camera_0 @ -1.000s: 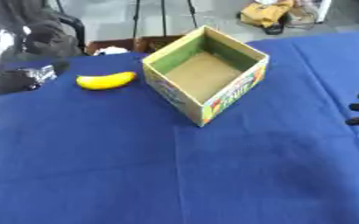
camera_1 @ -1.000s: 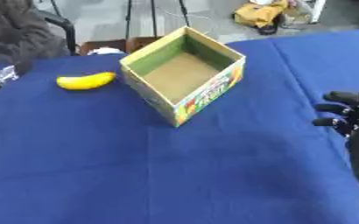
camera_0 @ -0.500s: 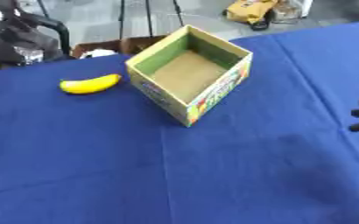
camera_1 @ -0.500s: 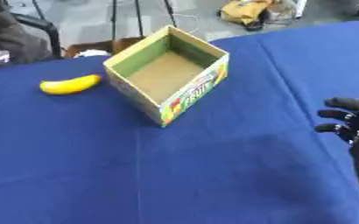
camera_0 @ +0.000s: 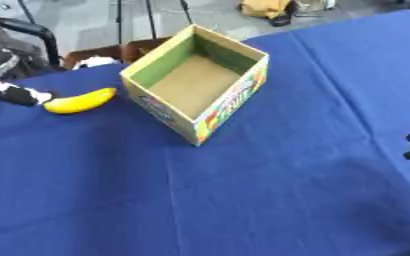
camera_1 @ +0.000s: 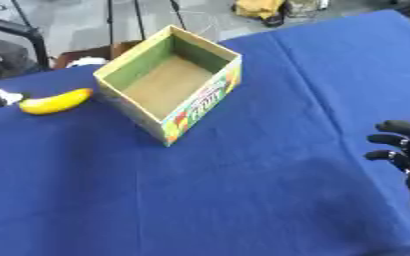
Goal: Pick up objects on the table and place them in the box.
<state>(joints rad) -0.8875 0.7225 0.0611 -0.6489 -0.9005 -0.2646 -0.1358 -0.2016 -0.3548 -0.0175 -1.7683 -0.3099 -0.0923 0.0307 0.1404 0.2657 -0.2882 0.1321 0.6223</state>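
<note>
A blue tablecloth covers the table. The open cardboard box stands far centre, nothing in it. The right hand hovers at the right edge, fingers spread and holding nothing. The yellow banana lies left of the box, with the left hand at its far-left tip, its fingers impossible to make out

table cover: blue cloth, matt, faint creases
box: cardboard, plain brown matt floor, green inner walls, printed colour outside
banana: yellow skin, smooth, slight sheen
right hand: black, matt
</note>
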